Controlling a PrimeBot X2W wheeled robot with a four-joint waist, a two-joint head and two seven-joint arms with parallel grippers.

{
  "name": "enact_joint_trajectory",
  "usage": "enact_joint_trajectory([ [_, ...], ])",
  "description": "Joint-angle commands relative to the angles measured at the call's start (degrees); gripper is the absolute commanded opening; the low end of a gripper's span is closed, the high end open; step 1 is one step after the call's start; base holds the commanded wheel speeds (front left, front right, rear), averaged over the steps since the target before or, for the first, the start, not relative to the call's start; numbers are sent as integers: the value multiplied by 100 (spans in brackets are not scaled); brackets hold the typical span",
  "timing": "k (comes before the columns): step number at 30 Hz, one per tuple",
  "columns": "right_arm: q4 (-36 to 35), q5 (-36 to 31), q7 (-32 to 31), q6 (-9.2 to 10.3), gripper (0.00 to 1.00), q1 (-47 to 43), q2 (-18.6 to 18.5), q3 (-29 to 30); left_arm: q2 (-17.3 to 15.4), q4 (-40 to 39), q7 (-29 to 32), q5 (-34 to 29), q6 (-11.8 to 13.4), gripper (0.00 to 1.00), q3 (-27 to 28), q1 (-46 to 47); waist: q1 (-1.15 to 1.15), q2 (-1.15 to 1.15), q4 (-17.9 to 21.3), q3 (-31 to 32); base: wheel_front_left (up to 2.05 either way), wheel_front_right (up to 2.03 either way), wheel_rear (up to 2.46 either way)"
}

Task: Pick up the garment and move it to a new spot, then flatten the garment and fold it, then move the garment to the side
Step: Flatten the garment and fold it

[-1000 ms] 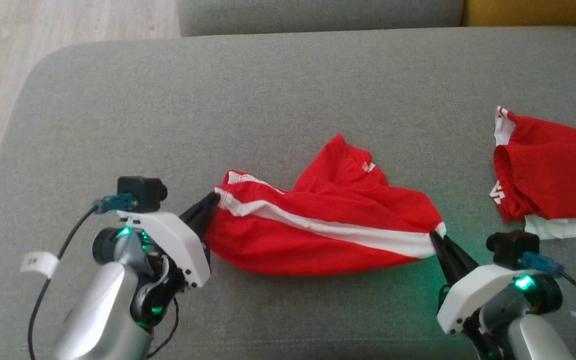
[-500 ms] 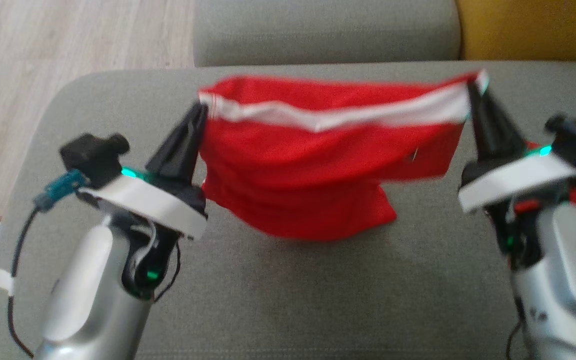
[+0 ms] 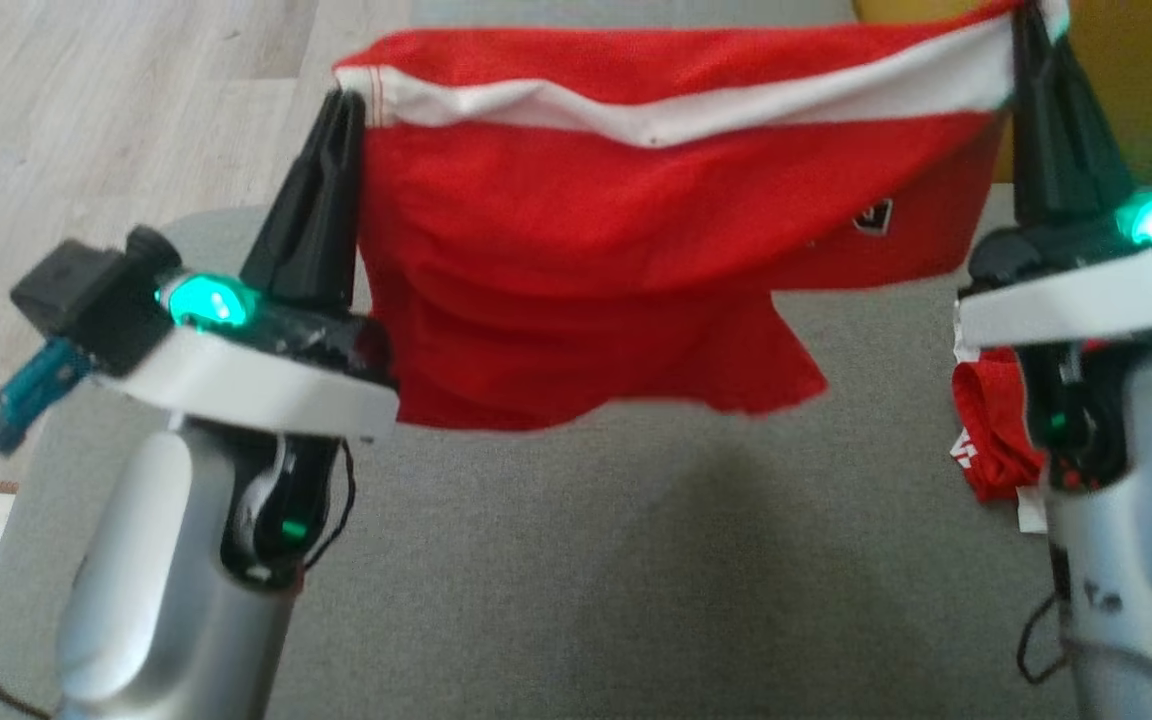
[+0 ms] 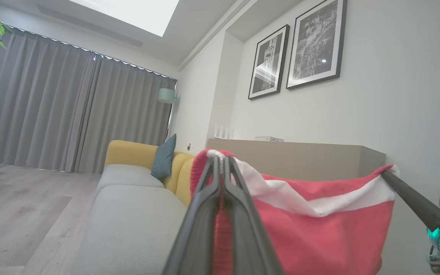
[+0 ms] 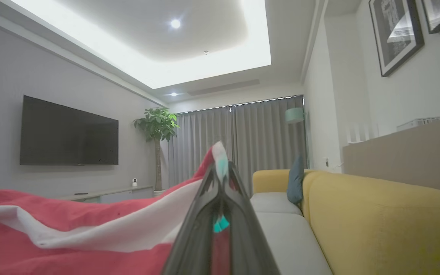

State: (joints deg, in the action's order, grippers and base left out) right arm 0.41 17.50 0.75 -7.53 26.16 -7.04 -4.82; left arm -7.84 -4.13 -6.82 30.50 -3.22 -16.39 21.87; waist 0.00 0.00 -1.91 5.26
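The garment (image 3: 586, 250) is red with a white stripe, hanging in the air above the grey sofa seat (image 3: 636, 560). My left gripper (image 3: 344, 100) is shut on the stripe's left end and my right gripper (image 3: 1026, 20) is shut on its right end, so the stripe is stretched between them. In the left wrist view my left gripper (image 4: 220, 162) pinches the red and white cloth (image 4: 319, 225). My right gripper (image 5: 220, 170) in the right wrist view clamps the stripe, with the cloth (image 5: 71, 236) trailing off to its left.
A second red garment (image 3: 991, 440) lies on the seat at the right, partly behind my right arm. Wooden floor (image 3: 86, 120) lies beyond the seat's left edge. A yellow sofa section (image 5: 376, 221) with a teal cushion (image 5: 295, 179) stands further along.
Both grippers have lifted the garment off the seat, where it lay crumpled a second ago, and it now hangs spread between them. The head camera has also shifted.
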Motion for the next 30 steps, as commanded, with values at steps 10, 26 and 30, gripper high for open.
enact_joint_trajectory([
  [10,-1372,-357,-812,4,0,-649,196,327,-437,-1068,654,32,340,0,338,-169,0,0,-5,-229,0,0,0],
  [26,2658,-765,146,4,0,3983,105,-159,-434,3007,72,-353,3,0,447,3884,0,0,316,-2222,0,0,0],
  [30,3641,-995,876,4,0,5021,203,-71,-255,3863,-501,-374,-95,0,496,4895,0,0,354,-2542,0,0,0],
])
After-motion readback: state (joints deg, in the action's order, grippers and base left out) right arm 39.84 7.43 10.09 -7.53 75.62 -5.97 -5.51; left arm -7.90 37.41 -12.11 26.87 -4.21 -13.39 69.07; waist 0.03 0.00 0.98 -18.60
